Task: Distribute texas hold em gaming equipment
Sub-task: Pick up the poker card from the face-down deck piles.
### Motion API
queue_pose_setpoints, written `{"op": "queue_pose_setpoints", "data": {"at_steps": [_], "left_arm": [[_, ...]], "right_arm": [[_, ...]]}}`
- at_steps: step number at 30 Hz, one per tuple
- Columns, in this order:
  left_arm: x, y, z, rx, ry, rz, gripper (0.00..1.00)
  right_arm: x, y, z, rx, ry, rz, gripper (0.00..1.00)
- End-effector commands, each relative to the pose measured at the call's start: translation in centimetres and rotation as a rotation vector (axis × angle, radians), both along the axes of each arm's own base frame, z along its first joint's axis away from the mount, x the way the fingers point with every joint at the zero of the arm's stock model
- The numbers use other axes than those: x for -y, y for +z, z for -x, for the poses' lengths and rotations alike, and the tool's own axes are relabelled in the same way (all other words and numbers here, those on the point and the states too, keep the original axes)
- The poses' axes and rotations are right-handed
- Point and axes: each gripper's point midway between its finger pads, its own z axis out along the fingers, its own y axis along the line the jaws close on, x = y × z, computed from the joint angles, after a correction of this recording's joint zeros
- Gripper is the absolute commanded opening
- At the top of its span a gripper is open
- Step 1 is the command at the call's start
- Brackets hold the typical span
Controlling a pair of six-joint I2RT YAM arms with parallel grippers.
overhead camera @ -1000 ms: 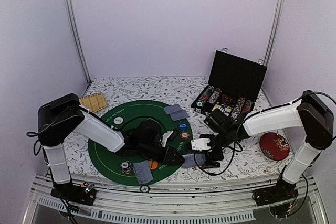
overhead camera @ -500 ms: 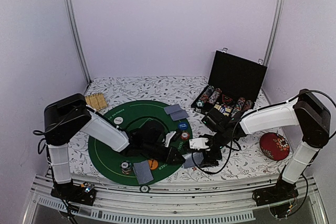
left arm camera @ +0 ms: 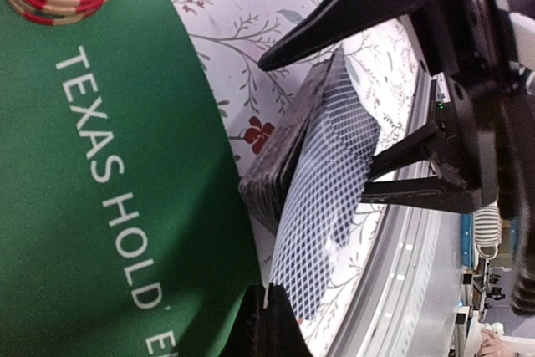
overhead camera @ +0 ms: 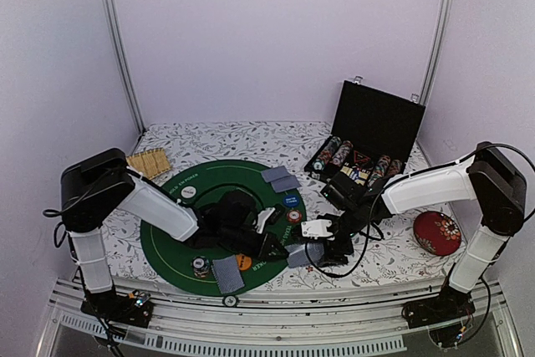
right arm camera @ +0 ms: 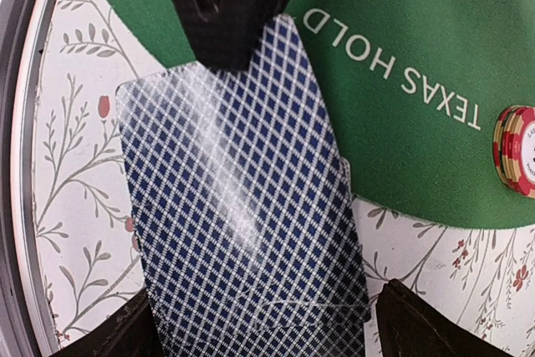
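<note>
My left tool is closed tight, pinching one end of the top card, which shows its blue-diamond back. That card lies skewed across the deck, and its gripped end reaches over the rim of the green mat. My right tool faces the left one from the deck's other end. Its jaws are spread wide with a finger beside each long side of the stack, so I read it as straddling the deck, not gripping it.

Both tools meet just off the mat's front-right rim, over the floral bench. A red-and-white chip stack sits on the mat beside the "TEXAS HOLD" lettering, near the deck but apart from it.

Further out, a pair of face-down cards lies at the mat's far side. Another card lies at its near edge with an orange chip beside it. The open chip case stands at the back right.
</note>
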Motion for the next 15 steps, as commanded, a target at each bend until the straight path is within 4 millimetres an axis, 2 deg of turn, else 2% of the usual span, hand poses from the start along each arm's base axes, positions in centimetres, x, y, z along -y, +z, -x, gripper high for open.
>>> {"op": "queue_pose_setpoints", "data": {"at_steps": [1,2,4,6,8,13,15], "left_arm": [[-0.4,1.0,-0.2,0.034,-0.020,0.016,0.00],[-0.1,0.9,-0.1,0.029,-0.026,0.020,0.00],[0.2,0.8,-0.2,0.020,-0.028,0.025,0.11],[0.2,0.5,-0.5,0.017,-0.018,0.021,0.28],[0.0,0.3,-1.0,0.021,0.006,0.009,0.36],[0.2,0.0,-1.7,0.025,0.024,0.008,0.38],[0.7,0.5,-1.7,0.025,0.012,0.033,0.38]], "right_arm": [[1.3,-1.3,0.5,-0.018,-0.010,0.082,0.88],[1.3,-1.3,0.4,-0.015,-0.009,0.085,0.88],[1.4,-1.2,0.4,-0.013,-0.010,0.085,0.89],[1.4,-1.3,0.5,-0.015,-0.009,0.087,0.89],[1.4,-1.3,0.5,-0.017,-0.010,0.084,0.89],[1.3,-1.3,0.5,-0.018,-0.008,0.082,0.89],[1.3,-1.3,0.4,-0.017,-0.009,0.083,0.89]]}}
